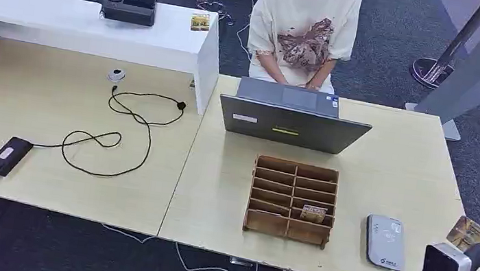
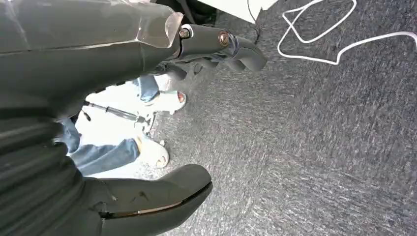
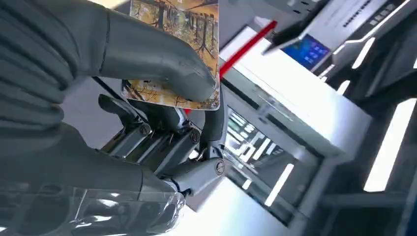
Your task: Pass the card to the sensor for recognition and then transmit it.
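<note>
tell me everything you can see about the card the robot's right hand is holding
The card is a thin, flat rectangle with rounded corners, printed with a picture of trees in orange, yellow and green. The right hand holds it, the thick grey thumb pressed across its printed face and the darker fingers behind it. In the head view the card sits tilted in that hand past the table's right edge, right of the grey sensor and not over it. Its back is hidden.

Sensor (image 1: 385, 242) right of organiser (image 1: 292, 200).
</note>
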Robot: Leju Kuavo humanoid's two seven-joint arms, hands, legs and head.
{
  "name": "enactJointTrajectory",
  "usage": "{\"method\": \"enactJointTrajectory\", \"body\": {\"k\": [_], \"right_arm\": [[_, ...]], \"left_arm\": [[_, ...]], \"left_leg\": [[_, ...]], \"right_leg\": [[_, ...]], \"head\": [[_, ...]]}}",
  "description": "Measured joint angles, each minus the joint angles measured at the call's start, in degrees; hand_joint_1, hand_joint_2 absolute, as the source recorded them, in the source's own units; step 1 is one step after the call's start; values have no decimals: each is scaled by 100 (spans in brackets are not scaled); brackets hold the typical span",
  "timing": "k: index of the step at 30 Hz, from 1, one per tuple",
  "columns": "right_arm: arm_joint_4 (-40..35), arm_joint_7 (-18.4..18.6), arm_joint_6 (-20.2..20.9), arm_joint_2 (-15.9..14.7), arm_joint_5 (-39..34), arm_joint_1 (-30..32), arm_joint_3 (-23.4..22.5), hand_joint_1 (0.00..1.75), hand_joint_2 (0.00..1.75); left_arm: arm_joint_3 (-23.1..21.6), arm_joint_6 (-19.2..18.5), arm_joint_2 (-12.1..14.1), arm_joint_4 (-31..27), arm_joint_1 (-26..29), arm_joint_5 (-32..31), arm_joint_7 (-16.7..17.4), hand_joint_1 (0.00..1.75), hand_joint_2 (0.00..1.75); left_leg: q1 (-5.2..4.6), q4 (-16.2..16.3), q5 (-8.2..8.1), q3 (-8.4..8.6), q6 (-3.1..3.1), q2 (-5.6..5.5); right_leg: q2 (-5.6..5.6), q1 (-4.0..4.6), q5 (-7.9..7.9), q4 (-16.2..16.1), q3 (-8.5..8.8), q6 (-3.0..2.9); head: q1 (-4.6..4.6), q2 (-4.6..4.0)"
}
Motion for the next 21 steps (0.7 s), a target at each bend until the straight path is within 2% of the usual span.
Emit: {"method": "enactJointTrajectory", "body": {"k": [5,11,18,21], "right_arm": [[-296,-110,-2,79,1007,18,44,175,175],[-401,24,-2,79,1396,6,155,175,175],[-401,1103,17,-76,1979,-34,708,175,175],[-475,1479,259,-244,2316,-53,1020,175,175]], "left_arm": [[2,-28,0,0,-8,0,-22,0,175],[52,-59,4,0,-12,0,-46,0,175],[79,-76,11,0,-12,-2,-68,0,175],[81,-100,11,0,-11,-2,-85,0,175]], "left_leg": [[-1,0,0,-1,0,0],[-1,0,0,-1,0,0],[0,0,0,1,0,1],[0,0,0,0,0,2]], "right_leg": [[0,-1,0,0,1,0],[0,-1,1,-1,1,1],[1,0,1,0,1,1],[1,0,1,0,1,1]], "head": [[0,0],[0,0],[-2,2],[0,0]]}}
